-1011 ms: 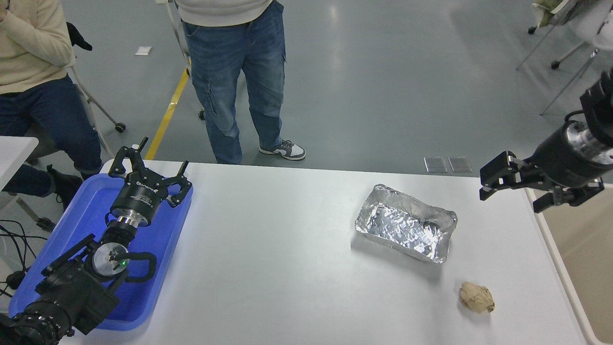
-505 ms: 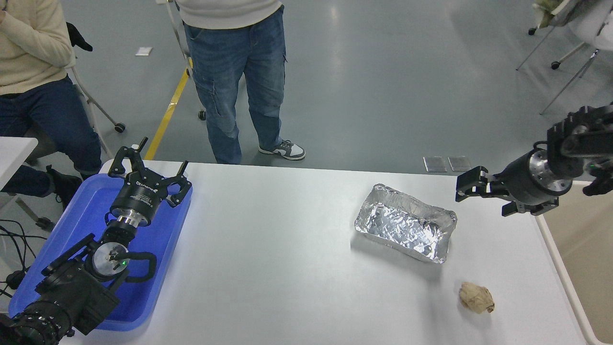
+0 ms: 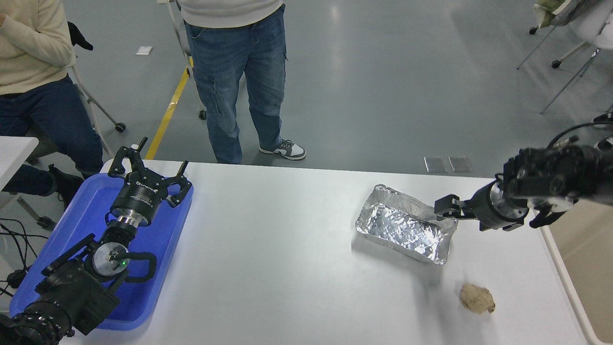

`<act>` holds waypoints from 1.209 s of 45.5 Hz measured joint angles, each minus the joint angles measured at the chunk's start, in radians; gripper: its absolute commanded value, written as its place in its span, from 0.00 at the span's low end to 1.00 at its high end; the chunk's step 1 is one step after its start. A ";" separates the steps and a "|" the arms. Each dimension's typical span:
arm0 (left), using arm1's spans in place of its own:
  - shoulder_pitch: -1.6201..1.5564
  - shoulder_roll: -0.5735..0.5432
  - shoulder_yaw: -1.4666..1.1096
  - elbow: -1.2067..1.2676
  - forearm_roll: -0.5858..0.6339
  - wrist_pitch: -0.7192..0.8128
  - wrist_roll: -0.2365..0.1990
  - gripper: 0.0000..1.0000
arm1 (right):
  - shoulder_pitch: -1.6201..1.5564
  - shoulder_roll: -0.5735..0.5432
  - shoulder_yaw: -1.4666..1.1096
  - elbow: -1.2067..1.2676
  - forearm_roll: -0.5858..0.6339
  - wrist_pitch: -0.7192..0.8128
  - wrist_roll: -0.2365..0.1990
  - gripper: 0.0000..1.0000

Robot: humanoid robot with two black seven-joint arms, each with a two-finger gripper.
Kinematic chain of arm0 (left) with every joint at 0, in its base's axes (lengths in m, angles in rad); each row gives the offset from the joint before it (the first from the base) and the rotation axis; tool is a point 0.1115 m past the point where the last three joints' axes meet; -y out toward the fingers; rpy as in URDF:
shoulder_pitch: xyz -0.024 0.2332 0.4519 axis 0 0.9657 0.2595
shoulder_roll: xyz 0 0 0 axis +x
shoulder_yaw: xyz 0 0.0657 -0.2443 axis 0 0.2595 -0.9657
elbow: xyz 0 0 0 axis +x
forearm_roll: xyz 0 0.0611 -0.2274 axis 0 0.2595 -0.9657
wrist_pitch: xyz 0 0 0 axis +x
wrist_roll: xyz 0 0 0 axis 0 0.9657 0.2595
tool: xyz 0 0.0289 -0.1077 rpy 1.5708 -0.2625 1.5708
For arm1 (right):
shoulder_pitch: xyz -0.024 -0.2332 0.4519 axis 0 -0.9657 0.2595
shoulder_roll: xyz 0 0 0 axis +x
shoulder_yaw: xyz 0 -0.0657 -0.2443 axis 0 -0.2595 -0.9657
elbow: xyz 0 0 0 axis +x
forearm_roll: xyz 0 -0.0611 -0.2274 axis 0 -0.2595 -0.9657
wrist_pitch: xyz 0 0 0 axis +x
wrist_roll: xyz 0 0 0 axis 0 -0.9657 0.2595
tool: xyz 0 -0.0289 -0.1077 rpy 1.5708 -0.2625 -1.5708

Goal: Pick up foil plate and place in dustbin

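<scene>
Foil plate (image 3: pixel 404 225): lay on the white table (image 3: pixel 287 249) right of centre in the frame, turned at a slant, rim up, its crinkled inside catching light.
Right gripper (image 3: pixel 443 209): reached in from the right edge of the frame at the plate's far right corner — fingertips at or somewhere over the rim there; contact not clear, and whether spread or closed could not be told from this angle.
Right arm (image 3: pixel 550 184): reaching steeply down over the table's right edge, wrist pointing toward the left of the frame.
Dustbin (image 3: pixel 582 249): only a beige strip with a pale rim seen at the lower right edge of the frame, beside the table; well apart from the plate.
Brown paper ball (image 3: pixel 477 298): sat on the table in the lower right, below the plate and apart from it.
Left gripper (image 3: pixel 143 167): parked at the lower left over the blue tray (image 3: pixel 158 268), fingers spread wide, holding nothing.
People: one standing in jeans (image 3: pixel 239 72) at the top centre beyond the table — another seated at the upper left in a cream top (image 3: pixel 28 43).
</scene>
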 measured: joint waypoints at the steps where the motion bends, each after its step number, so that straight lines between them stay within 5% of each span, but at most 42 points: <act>1: 0.000 0.000 0.000 0.000 0.000 0.000 0.000 1.00 | -0.010 0.003 0.005 -0.008 0.000 -0.003 0.000 1.00; 29: 0.000 0.000 0.000 0.000 0.001 0.000 0.000 1.00 | -0.329 0.066 0.116 -0.272 0.003 -0.132 -0.002 0.88; 34: 0.000 0.000 0.000 0.000 0.000 0.000 0.000 1.00 | -0.355 0.068 0.144 -0.285 0.004 -0.156 -0.002 0.73; 46: 0.000 0.000 0.000 0.000 0.000 0.000 0.000 1.00 | -0.385 0.070 0.189 -0.294 0.006 -0.172 -0.002 0.03; 55: 0.000 0.000 0.000 0.000 0.001 0.000 0.000 1.00 | -0.387 0.065 0.198 -0.281 0.008 -0.160 -0.002 0.00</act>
